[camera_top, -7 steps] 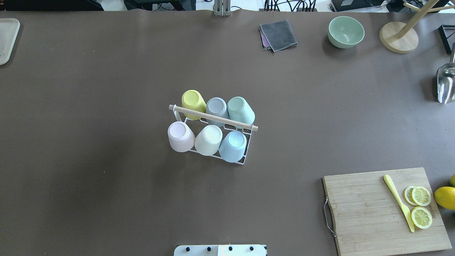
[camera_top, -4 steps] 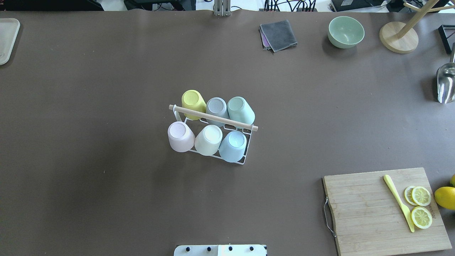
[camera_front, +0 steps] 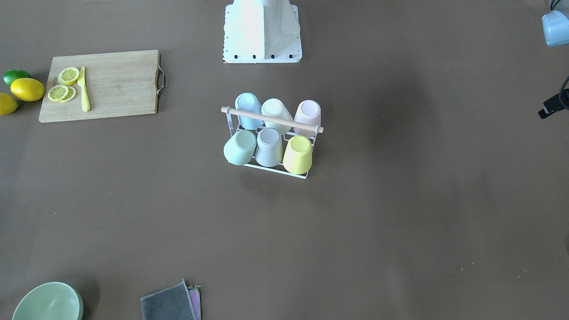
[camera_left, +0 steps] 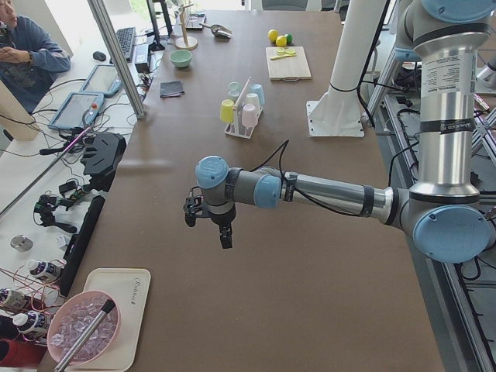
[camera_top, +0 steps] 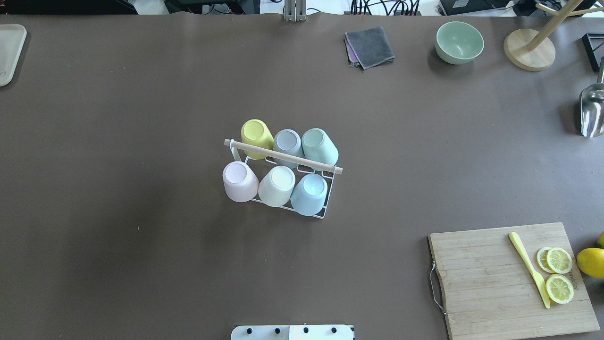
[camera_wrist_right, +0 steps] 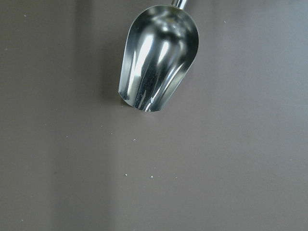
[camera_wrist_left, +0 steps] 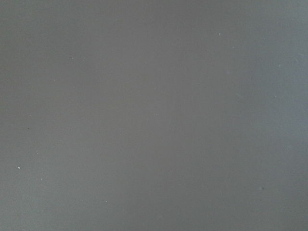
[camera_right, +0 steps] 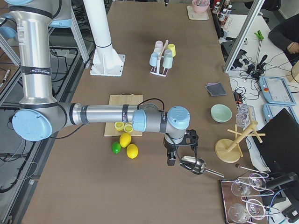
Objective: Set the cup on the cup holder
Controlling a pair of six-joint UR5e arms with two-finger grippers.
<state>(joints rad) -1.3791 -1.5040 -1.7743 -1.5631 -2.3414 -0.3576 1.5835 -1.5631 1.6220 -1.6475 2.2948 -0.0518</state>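
white wire cup holder (camera_top: 283, 156): mid-table on the brown table cover (camera_top: 141, 141), with a light wooden rod handle across the top, slantwise between two rows of three cups; all six places filled
yellow plastic cup (camera_top: 256, 132): upside down on the holder, row far from the robot, left end
grey-blue plastic cup (camera_top: 287, 140): upside down, far row, middle
mint-green plastic cup (camera_top: 319, 144): upside down, far row, right end, tilted outward
pale pink plastic cup (camera_top: 238, 180): upside down, near row, left end, leaning out past the wire base
cream plastic cup (camera_top: 277, 184): upside down, near row, middle
light blue plastic cup (camera_top: 310, 192): upside down, near row, right end
left gripper (camera_left: 208, 226): above bare cover toward the table's left end, well apart from the holder; cannot tell whether the fingers stand apart or together
right gripper (camera_right: 182, 154): above the cover at the table's right end, over the scoop; finger spacing likewise cannot be told
shiny steel scoop (camera_wrist_right: 159, 57): lying on the cover, open side up
bamboo cutting board (camera_top: 509, 278): near right corner, carrying a yellow plastic knife (camera_top: 529, 270) and lemon slices (camera_top: 559, 260)
whole lemon (camera_top: 591, 262): just beside the board
pale green bowl (camera_top: 459, 42): far edge, right side
folded grey cloth (camera_top: 370, 46): far edge, near the bowl
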